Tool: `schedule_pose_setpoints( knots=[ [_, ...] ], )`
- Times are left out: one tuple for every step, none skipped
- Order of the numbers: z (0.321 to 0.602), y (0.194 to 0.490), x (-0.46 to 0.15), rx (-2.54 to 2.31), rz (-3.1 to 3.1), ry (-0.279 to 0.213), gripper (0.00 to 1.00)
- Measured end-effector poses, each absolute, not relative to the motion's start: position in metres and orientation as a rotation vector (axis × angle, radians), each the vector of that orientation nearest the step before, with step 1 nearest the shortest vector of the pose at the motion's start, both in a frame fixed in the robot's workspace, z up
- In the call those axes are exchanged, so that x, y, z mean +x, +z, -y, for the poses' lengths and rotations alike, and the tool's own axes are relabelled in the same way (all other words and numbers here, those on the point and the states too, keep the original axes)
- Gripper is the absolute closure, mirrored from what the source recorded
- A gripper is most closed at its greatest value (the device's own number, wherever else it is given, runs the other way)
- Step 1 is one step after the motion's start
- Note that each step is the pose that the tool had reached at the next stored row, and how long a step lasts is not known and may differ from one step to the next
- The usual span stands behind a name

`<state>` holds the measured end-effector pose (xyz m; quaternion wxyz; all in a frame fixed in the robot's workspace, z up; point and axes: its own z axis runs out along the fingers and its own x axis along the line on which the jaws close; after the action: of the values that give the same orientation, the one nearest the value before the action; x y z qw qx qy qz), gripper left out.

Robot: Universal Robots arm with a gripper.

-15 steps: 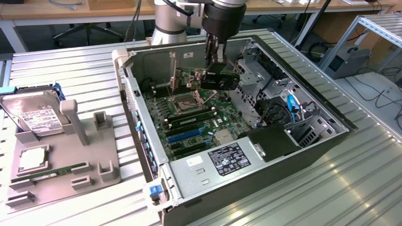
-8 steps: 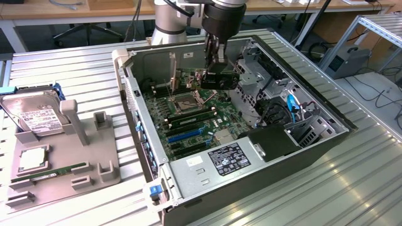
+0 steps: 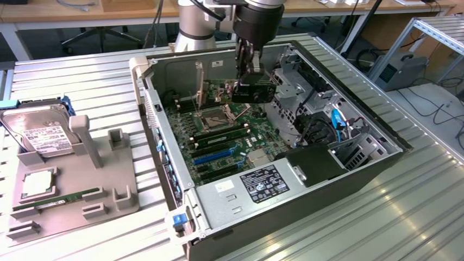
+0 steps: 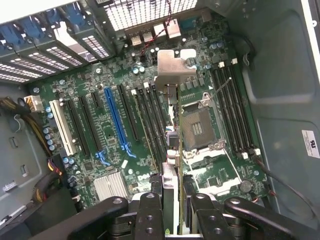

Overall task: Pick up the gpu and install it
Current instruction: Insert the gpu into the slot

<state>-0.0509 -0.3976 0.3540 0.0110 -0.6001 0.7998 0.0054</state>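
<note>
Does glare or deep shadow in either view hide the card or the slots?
Exterior view: glare streaks the metal table at that view's right; the gpu, held in the gripper, reads as a dark shape over the motherboard. Wrist view: slots evenly lit, the gpu's silver bracket bright but legible, the fingers dark in the foreground.
</note>
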Motion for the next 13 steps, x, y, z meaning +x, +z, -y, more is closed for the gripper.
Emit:
schedule_pose_setpoints(
  knots=[
    [0.3977,0.354,-0.0509,-1.879,-2.491,0.017,0.73],
    [0.3977,0.354,-0.0509,-1.884,-2.487,0.017,0.73],
    [0.3977,0.354,-0.0509,-1.891,-2.482,0.017,0.73],
    [0.3977,0.354,-0.0509,-1.898,-2.476,0.017,0.73],
    [0.3977,0.354,-0.0509,-1.904,-2.472,0.017,0.73],
    [0.3977,0.354,-0.0509,-1.909,-2.467,0.017,0.73],
    [0.3977,0.354,-0.0509,-1.915,-2.463,0.017,0.73],
    [0.3977,0.354,-0.0509,-1.921,-2.459,0.017,0.73],
    [0.3977,0.354,-0.0509,-1.927,-2.454,0.017,0.73],
    [0.3977,0.354,-0.0509,-1.934,-2.449,0.017,0.73],
    [0.3976,0.354,-0.0509,-1.94,-2.444,0.017,0.73],
    [0.3977,0.354,-0.0509,-1.947,-2.439,0.017,0.73],
    [0.3977,0.354,-0.0509,-1.955,-2.432,0.017,0.73]
  ],
)
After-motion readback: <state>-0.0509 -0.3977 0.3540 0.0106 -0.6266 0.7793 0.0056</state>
